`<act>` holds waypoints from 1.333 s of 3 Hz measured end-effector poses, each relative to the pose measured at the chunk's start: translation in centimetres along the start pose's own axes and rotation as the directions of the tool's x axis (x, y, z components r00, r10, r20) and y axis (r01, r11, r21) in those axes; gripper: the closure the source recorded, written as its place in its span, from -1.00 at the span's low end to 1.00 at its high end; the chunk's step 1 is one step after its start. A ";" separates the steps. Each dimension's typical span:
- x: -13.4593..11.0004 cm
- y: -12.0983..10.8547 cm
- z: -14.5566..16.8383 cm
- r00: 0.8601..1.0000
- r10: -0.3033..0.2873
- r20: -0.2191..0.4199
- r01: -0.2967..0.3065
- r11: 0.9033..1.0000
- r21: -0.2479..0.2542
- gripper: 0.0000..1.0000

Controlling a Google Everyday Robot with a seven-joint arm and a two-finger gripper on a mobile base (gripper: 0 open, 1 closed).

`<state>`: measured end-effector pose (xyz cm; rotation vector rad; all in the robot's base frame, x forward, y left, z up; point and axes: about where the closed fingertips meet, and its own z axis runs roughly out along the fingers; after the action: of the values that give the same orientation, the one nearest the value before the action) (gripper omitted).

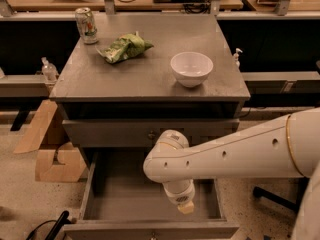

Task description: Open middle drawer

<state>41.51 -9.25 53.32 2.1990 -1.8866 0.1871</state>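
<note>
One small knob (151,133) seems the rigid middle drawer (100,132)'s only hold; gripper (185,207) hangs below, open or closed unclear.

the white arm (250,151) extends from the right edge of the view, its thick forearm reaching leftward and slightly down to a rounded wrist joint (167,159) near the centre. from that joint the last link turns straight down, and the gripper (185,207) hangs below it, low in the view, showing only a pale yellowish tip.
</note>
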 end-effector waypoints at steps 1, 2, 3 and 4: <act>0.1 0.1 -0.1 1.000 0.001 -0.001 -0.001 1.000 0.002 0.93; 0.2 0.1 0.0 1.000 0.001 -0.002 -0.001 1.000 0.001 1.00; -0.5 -1.0 2.3 0.997 0.021 0.068 -0.022 1.000 0.015 1.00; -1.6 -3.4 7.1 0.973 0.058 0.224 -0.071 0.996 0.054 1.00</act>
<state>44.21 -9.13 45.81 2.2838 -2.0971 0.0098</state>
